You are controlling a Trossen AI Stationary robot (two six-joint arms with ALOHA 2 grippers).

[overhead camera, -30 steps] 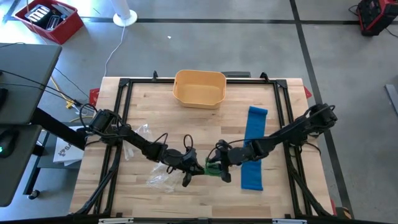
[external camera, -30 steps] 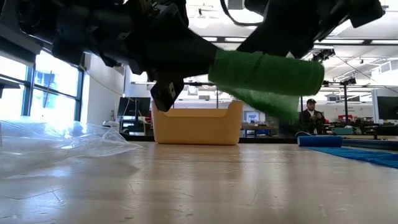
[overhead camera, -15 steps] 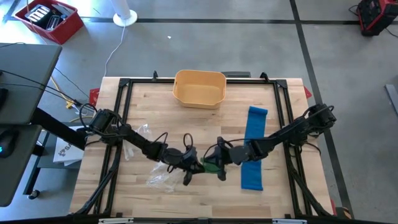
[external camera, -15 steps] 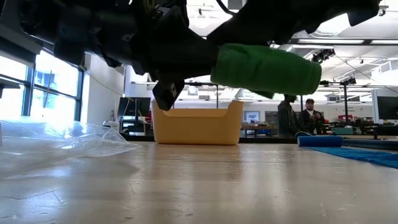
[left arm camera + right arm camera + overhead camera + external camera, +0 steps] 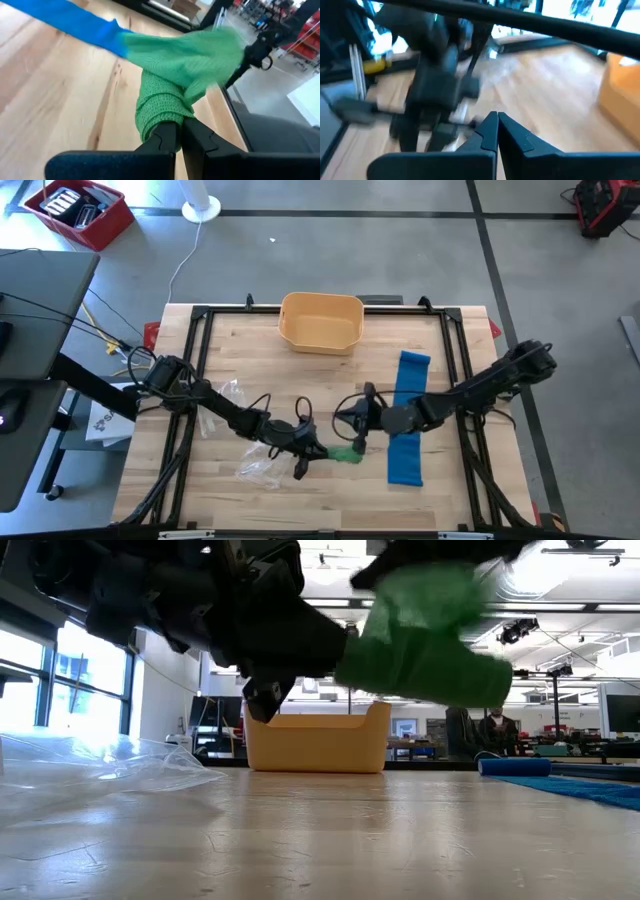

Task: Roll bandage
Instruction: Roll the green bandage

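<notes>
Left gripper [image 5: 322, 451] at table centre, fingers clamped on green bandage roll [image 5: 345, 454], roll lifted off wood. Loose tail up toward 12 o'clock. Right gripper [image 5: 357, 430] just beside, fingers pinched together. Blue bandage [image 5: 407, 418] at 3 o'clock.

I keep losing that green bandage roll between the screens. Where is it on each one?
High view: the green roll sits low in the middle, at the tip of the left arm.
Low view: upper middle, hanging above the table.
Left wrist view: centre, pinched in the left fingers.
Right wrist view: not visible.
Shared landmark: the blue bandage, also in the low and left wrist views.
</notes>
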